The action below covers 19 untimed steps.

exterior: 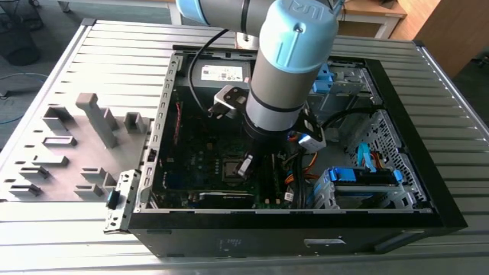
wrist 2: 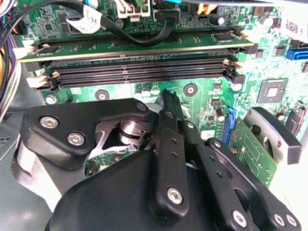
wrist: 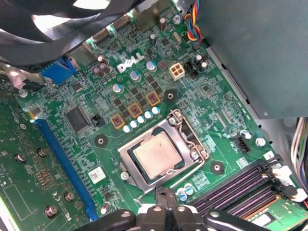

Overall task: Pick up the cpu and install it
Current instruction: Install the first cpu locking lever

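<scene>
Chip (wrist: 156,157) already seated in socket (wrist: 130,166) on green board (wrist: 202,106); gripper (wrist: 165,193) just beside, jaws closed together, nothing held.

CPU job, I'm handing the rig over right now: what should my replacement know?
The end effector is shut on nothing, low over the motherboard beside the socket.
The cpu lies flat in the socket, metal top up.
Done: pick-up and placing, it seems.
Left: confirm seating; I cannot tell whether the socket's latch is locked.
</scene>
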Motion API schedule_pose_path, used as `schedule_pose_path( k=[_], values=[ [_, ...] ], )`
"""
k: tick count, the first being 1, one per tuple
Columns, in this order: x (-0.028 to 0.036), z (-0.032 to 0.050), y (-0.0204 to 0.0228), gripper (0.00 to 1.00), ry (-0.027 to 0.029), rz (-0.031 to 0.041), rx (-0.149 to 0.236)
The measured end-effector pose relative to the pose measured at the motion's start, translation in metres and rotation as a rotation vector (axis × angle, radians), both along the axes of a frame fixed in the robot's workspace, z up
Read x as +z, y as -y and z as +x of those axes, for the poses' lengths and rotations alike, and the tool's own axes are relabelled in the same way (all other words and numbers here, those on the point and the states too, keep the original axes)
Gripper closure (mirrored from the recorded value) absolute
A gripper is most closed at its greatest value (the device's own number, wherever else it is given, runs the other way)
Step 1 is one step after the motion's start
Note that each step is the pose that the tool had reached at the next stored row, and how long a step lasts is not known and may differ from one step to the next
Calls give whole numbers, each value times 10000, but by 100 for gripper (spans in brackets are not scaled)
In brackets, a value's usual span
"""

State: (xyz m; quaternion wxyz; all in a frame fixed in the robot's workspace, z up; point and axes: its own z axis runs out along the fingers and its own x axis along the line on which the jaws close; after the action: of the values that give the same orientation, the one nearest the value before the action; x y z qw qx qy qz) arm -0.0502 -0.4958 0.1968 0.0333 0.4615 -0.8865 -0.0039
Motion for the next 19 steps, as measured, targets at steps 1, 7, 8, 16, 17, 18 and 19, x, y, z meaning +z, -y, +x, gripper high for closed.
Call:
schedule_pose_path(
  k=[1, 7, 8, 16, 17, 18, 19],
  values=[
    [-1, 0, 3, 89, 1, 2, 0],
    [-4, 0, 5, 89, 13, -1, 0],
    [-5, 0, 5, 89, 13, -1, 0],
    [88, 0, 5, 89, 8, 0, -12],
    [87, 1, 2, 89, 9, -1, -12],
    [89, 0, -2, 89, 7, -7, -13],
    [89, -1, -10, 89, 7, -16, -17]
  ],
)
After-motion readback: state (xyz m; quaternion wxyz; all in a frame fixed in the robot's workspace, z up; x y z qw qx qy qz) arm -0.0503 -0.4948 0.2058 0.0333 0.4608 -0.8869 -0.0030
